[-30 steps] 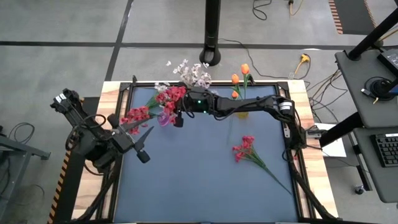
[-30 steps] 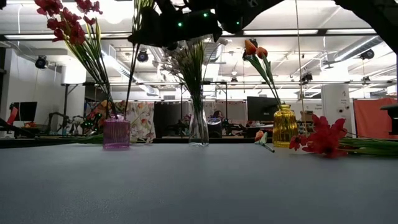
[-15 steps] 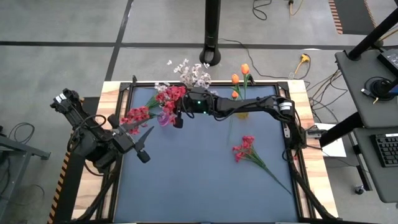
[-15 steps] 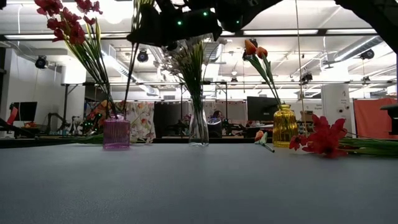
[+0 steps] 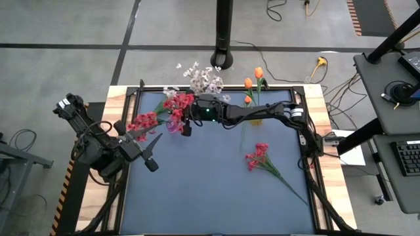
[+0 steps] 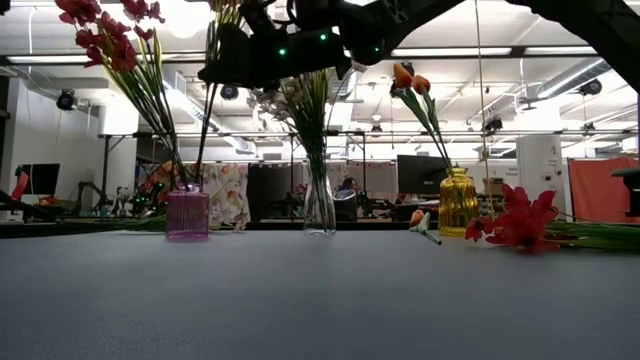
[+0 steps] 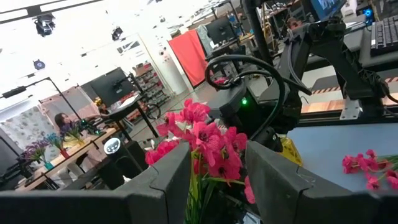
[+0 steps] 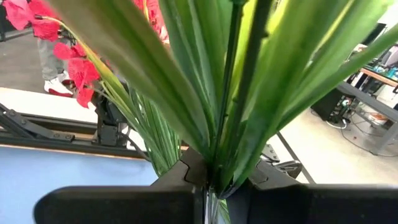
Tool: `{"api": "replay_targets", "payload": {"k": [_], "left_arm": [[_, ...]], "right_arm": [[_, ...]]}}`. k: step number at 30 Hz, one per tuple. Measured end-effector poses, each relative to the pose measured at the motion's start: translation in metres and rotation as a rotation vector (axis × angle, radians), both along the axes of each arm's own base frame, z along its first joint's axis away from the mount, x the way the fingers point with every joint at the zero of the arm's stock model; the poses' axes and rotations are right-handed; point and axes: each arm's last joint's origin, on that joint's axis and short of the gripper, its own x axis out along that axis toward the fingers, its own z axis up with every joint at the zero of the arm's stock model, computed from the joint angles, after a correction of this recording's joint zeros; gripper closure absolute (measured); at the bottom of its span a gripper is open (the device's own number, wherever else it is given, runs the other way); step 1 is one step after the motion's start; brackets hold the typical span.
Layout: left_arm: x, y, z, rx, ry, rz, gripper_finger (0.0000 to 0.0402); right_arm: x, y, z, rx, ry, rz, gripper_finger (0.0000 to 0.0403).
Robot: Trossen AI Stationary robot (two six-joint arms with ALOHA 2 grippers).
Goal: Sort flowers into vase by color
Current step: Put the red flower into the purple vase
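I used the pink vase as my marker. My right gripper hung right above the pink vase, and its jaws were pinched tight on the green stem of a red flower. The blossoms of that red flower stood up over the pink vase, next to more red flowers that leaned out of it. My guess was that I was in the middle of putting this red stem into the pink vase. I could not tell if the stem end was inside the neck yet.

My left gripper waited in front of the pink vase, a little to the left. Its jaws were part way open and held nothing.

One more red flower lay flat on the table, well to the right of the pink vase. The clear vase with pale flowers and the yellow vase with orange buds stood to the right of the pink vase too.

Next I would need to lower the stem straight down, then let go gently so the pink vase would not tip.
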Motion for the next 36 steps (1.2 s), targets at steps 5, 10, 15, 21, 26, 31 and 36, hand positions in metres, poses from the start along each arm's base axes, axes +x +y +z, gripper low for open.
{"api": "replay_targets", "payload": {"k": [5, 10, 15, 21, 26, 31, 36], "left_arm": [[0.000, 0.000, 0.000, 0.000, 0.000, 0.000, 0.0265], [0.000, 0.000, 0.000, 0.000, 0.000, 0.000, 0.0264], [0.000, 0.000, 0.000, 0.000, 0.000, 0.000, 0.0264], [0.000, 0.000, 0.000, 0.000, 0.000, 0.000, 0.0264], [0.000, 0.000, 0.000, 0.000, 0.000, 0.000, 0.0264], [0.000, 0.000, 0.000, 0.001, 0.000, 0.000, 0.0264], [0.000, 0.000, 0.000, 0.001, 0.000, -0.001, 0.0264]], "right_arm": [[0.000, 0.000, 0.000, 0.013, -0.002, -0.002, 0.0380], [0.002, 0.000, -0.007, 0.018, 0.011, -0.001, 0.0380], [0.004, 0.000, -0.013, 0.023, 0.029, -0.001, 0.0359], [0.004, 0.000, -0.013, 0.033, 0.025, -0.002, 0.0305], [0.004, 0.000, -0.014, 0.032, 0.030, -0.001, 0.0262], [0.004, 0.000, -0.014, 0.033, 0.038, -0.001, 0.0221], [0.002, 0.002, -0.013, 0.037, 0.075, 0.002, 0.0183]]}}
